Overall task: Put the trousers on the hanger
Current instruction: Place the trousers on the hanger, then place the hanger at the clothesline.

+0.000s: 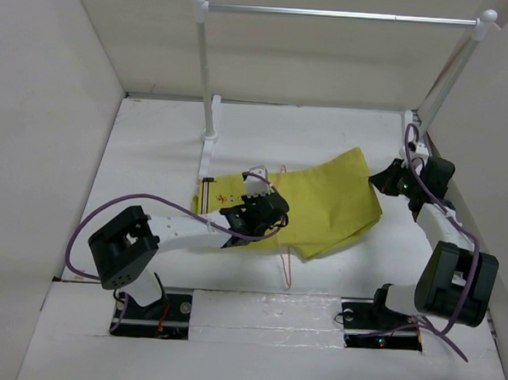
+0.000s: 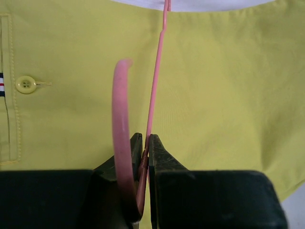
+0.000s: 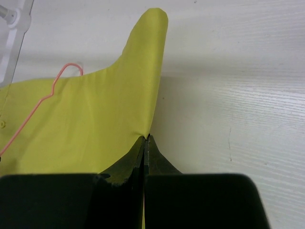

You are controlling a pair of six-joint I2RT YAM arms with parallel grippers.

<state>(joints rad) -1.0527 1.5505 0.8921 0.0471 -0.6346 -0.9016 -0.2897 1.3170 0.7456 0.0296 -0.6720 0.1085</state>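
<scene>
The yellow trousers lie on the white table with their right end lifted, waistband to the left. The pale pink hanger lies across them, with one end sticking out past their near edge. My left gripper is over the waistband end and is shut on the hanger near its hook, above the trousers. My right gripper is at the right edge of the trousers and is shut on the fabric edge. The hanger wire also shows on the cloth in the right wrist view.
A tall stand with white posts and a silver rail stands at the back; its foot shows in the right wrist view. White walls close in the left, right and back sides.
</scene>
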